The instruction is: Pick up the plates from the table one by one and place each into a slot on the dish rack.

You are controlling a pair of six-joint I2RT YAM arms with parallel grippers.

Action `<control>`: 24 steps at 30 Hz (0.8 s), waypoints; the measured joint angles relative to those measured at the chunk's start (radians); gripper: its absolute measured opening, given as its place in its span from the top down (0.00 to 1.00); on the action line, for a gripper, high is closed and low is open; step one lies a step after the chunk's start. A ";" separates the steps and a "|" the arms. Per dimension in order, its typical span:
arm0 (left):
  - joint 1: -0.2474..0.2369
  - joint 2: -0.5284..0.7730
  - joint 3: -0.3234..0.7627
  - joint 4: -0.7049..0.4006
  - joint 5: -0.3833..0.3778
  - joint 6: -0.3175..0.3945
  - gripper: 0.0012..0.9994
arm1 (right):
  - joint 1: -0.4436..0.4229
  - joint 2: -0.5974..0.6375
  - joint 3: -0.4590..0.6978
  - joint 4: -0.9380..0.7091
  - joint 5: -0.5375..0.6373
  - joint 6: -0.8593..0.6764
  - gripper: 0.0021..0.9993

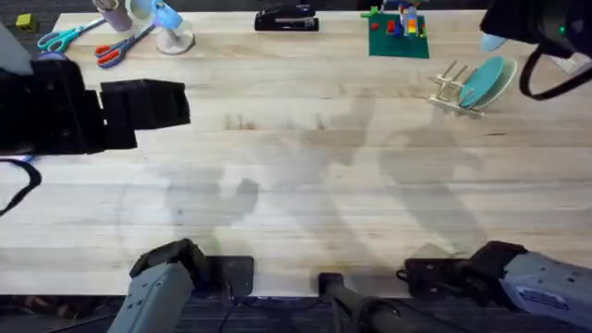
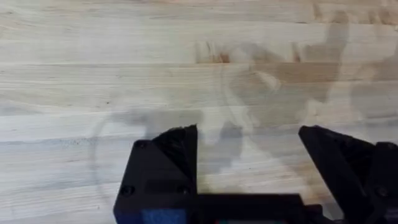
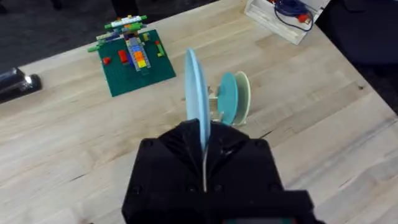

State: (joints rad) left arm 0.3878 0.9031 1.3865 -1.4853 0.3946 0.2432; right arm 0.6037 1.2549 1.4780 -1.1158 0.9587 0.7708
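Observation:
My right gripper (image 3: 204,134) is shut on the light blue plate (image 3: 196,99), holding it on edge in the air above the dish rack (image 3: 214,106). From overhead this plate (image 1: 491,42) shows just behind the rack (image 1: 455,88) at the table's back right, under the right gripper (image 1: 514,30). The teal plate (image 1: 487,81) stands tilted in the rack; in the right wrist view the teal plate (image 3: 227,98) has a pale disc behind it. My left gripper (image 2: 249,143) hangs open over bare table (image 2: 186,37), and overhead the left gripper (image 1: 180,102) is at the left side.
A green brick baseplate (image 1: 399,33) with a small brick model sits at the back, left of the rack. A black stapler (image 1: 287,18), scissors (image 1: 120,46) and cups stand along the back left. A white box (image 3: 280,18) lies beyond the rack.

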 joint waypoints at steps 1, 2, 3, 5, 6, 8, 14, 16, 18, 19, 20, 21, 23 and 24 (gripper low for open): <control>0.000 0.000 0.000 0.000 0.000 0.000 0.00 | 0.000 0.000 0.000 -0.001 0.002 0.000 0.97; 0.000 0.000 0.000 0.000 0.000 0.000 0.00 | 0.000 0.000 0.000 -0.004 0.003 0.000 0.97; 0.000 0.000 0.000 0.000 0.000 0.000 0.00 | 0.000 0.000 0.000 -0.010 0.004 0.001 0.97; 0.000 0.000 0.000 -0.003 0.000 0.000 0.00 | 0.000 0.000 0.000 -0.027 0.005 0.003 0.97; 0.000 0.000 0.000 -0.006 0.000 0.000 0.00 | 0.000 0.000 0.000 -0.037 0.006 0.004 0.97; 0.000 0.000 0.000 -0.022 0.000 0.000 0.00 | 0.000 0.000 0.000 -0.046 0.006 0.005 0.97; 0.000 0.000 0.000 -0.143 -0.002 0.000 0.00 | 0.000 0.000 0.000 -0.052 0.006 0.007 0.97; 0.000 0.000 0.000 -0.199 -0.003 0.000 0.00 | -0.002 0.000 0.000 -0.062 0.006 0.007 0.97; 0.000 -0.001 0.002 -0.205 -0.003 -0.001 0.01 | -0.009 0.000 0.000 -0.072 0.004 0.008 0.97; 0.000 -0.001 0.002 -0.205 -0.004 -0.002 0.01 | -0.014 0.000 0.000 -0.075 0.002 0.008 0.97; 0.000 -0.001 0.002 -0.205 -0.003 -0.001 0.01 | -0.020 0.000 0.000 -0.078 -0.003 0.012 0.97; 0.000 -0.001 0.002 -0.205 -0.004 -0.001 0.01 | -0.026 0.000 0.000 -0.083 -0.007 0.021 0.97; 0.000 -0.001 0.002 -0.205 -0.003 -0.001 0.01 | -0.037 0.000 0.000 -0.090 -0.011 0.044 0.97; 0.000 -0.001 0.002 -0.205 -0.003 -0.001 0.01 | -0.041 0.000 0.000 -0.093 -0.013 0.053 0.97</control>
State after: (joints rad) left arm 0.3878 0.9024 1.3884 -1.6901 0.3912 0.2418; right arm 0.5629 1.2549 1.4780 -1.2089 0.9455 0.8242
